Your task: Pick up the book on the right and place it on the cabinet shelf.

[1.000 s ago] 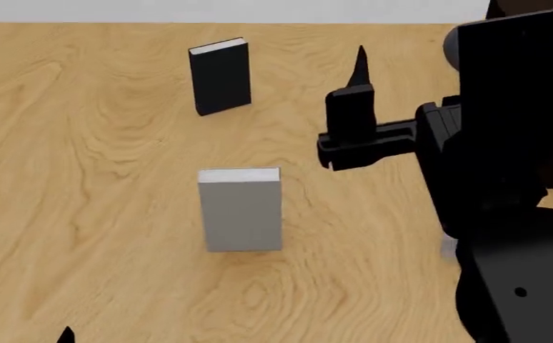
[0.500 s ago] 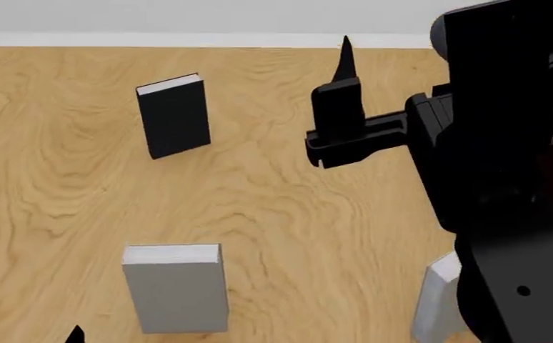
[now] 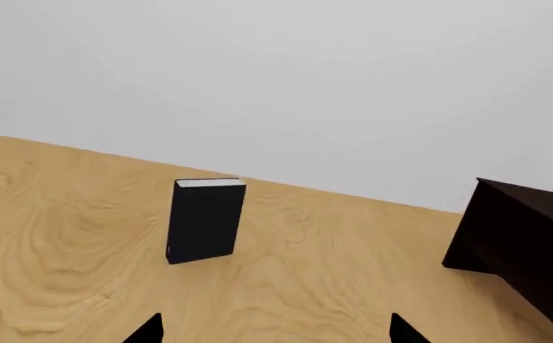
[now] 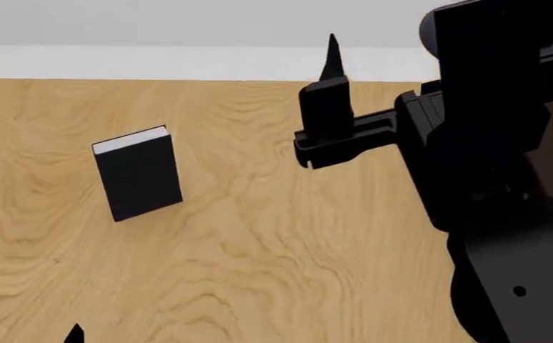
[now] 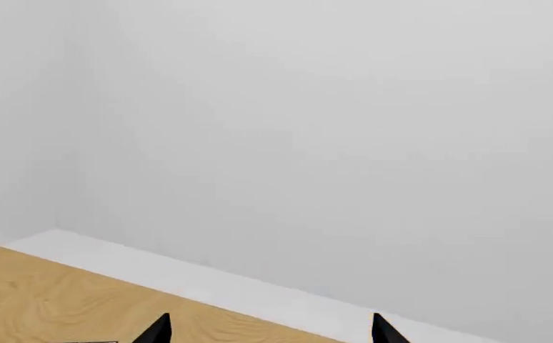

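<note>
- Nothing of the task is seen to be done — the grey book lies outside every current view, so its place cannot be told, and no book is held.
- Nearest in the head view, the left tool (image 4: 27, 334) shows only its tips, spread apart and empty.
- The right tool (image 4: 326, 107) is raised over the surface (image 4: 257, 243); its wrist view shows tips apart, nothing between.
- Farther off, a black book (image 4: 137, 174) stands upright; the cabinet (image 3: 524, 246) is seen beyond — the shelf itself is not made out.

1. You are in a bare simulated room, not a furnished home: a wood-grain floor (image 4: 257, 236) fills most of the head view.
2. A plain pale wall (image 3: 286, 78) with a white baseboard (image 4: 162, 63) closes its top.
3. A dark wooden cabinet (image 3: 524, 243) stands at the left wrist view's right edge.
</note>
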Robot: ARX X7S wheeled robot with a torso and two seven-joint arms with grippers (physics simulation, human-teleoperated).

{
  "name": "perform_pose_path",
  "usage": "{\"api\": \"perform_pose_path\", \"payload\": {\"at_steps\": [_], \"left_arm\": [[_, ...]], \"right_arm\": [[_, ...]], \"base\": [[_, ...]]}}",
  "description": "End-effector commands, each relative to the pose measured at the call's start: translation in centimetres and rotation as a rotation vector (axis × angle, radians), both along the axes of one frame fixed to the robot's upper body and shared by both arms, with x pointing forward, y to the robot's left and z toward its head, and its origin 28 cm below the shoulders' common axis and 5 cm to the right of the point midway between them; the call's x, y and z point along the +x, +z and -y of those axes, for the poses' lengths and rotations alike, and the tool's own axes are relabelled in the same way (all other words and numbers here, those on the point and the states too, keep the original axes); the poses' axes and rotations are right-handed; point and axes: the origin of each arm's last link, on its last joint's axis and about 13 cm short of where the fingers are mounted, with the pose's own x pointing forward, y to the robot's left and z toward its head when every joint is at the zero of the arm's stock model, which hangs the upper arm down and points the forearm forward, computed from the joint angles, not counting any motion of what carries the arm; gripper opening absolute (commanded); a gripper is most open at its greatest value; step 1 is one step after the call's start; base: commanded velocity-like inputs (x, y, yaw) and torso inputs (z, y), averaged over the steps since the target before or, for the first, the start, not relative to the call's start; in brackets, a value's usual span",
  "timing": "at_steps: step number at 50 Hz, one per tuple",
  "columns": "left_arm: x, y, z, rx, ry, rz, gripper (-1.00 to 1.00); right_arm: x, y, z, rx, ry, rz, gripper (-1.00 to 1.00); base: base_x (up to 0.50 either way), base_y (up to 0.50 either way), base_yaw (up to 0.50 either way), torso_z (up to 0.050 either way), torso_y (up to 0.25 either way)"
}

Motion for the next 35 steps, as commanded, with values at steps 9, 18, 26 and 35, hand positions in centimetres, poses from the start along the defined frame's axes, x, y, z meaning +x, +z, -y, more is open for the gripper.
{"api": "perform_pose_path", "payload": {"at_steps": [9,18,26,35], "left_arm": [[-0.17,-0.37,-0.17,0.003,0.007,-0.004,1.0],[-0.23,-0.8,-0.27,-0.001,0.006,-0.007,1.0],[-0.21,-0.63,-0.12,-0.002,0.001,-0.009,1.0],[-0.26,-0.42,-0.06,-0.003,0.0,-0.013,1.0]], "right_arm": [[0.2,0.08,-0.29,0.006,0.026,0.0,1.0],[0.17,0.1,-0.39,0.007,0.034,0.003,1.0],[0.06,-0.08,-0.42,0.006,0.037,-0.008,1.0],[0.17,-0.31,-0.58,-0.017,0.05,-0.028,1.0]], "base": [[0.5,-0.15,0.0,0.0,0.001],[0.5,-0.15,0.0,0.0,0.001],[0.5,-0.15,0.0,0.0,0.001],[-0.01,0.0,0.0,0.0,0.001]]}}
